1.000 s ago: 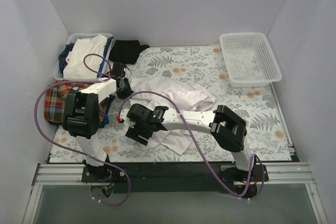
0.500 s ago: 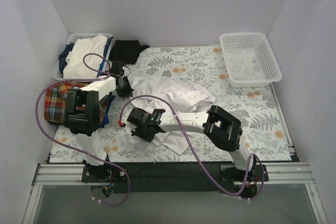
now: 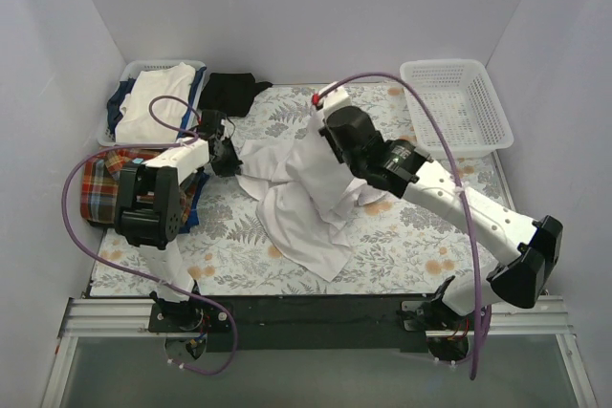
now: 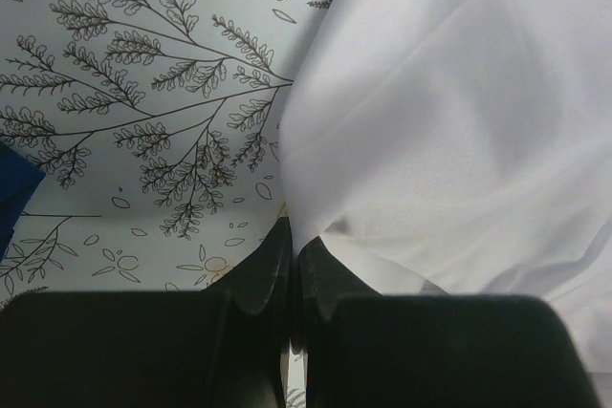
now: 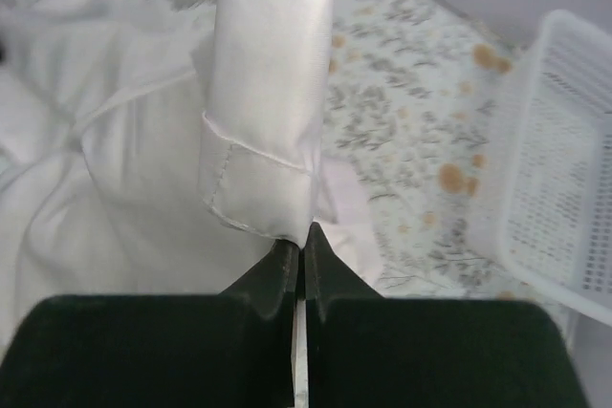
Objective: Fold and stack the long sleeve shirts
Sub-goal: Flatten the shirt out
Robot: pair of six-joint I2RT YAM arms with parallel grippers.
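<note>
White shirt (image 3: 308, 209) pinched at 2 points
The left gripper (image 4: 292, 260) was shut on its edge low on the table (image 3: 430, 257). The right gripper (image 5: 302, 251) was clamped on a raised fold. The plaid shirt (image 3: 98, 188) was seen at the table's left edge.

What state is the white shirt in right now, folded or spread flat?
Neither: the white shirt is crumpled, unfolded, with the left gripper pinching one edge and the right gripper holding a cuff.
</note>
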